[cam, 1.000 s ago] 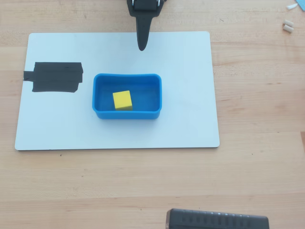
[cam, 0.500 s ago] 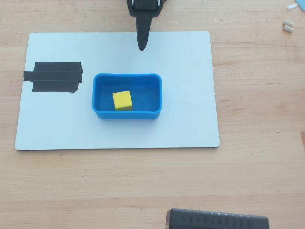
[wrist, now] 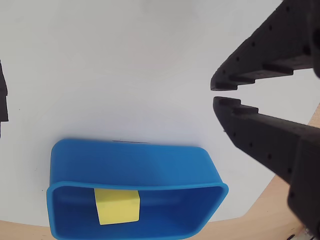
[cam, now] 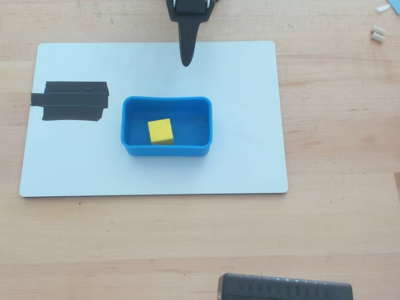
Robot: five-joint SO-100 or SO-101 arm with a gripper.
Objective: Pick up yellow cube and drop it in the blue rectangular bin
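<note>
Tabletop (cam: pixel 337 206), pale wood grain, is the largest item we log in the overhead view; it carries everything else. On it lies a white rectangular board (cam: pixel 244 156) with rounded corners. A black tape patch (cam: pixel 72 101) sits on the board's left part in that view, overlapping its left edge, well apart from the bin. At the lower edge of the overhead view we note a dark ribbed object (cam: pixel 284 289), only partly in frame.

Next we list the blue rectangular bin (cam: pixel 203 128), standing near the middle of the board, its long side running left to right. The yellow cube (cam: pixel 160 131) rests on the bin's floor, slightly left of centre, clear of the walls so far as we can see; the wrist view shows the same bin (wrist: pixel 130 160) with the cube (wrist: pixel 117 206) inside.

Above the board's top edge in the overhead view we record the black fingers (cam: pixel 186 61), pointing down toward the bin. In the wrist view the fingers (wrist: pixel 215 93) are almost closed, with only a narrow gap at the tips and nothing between them.

Smallest: a few pale scraps (cam: pixel 377 32) at the tabletop's upper right.
</note>
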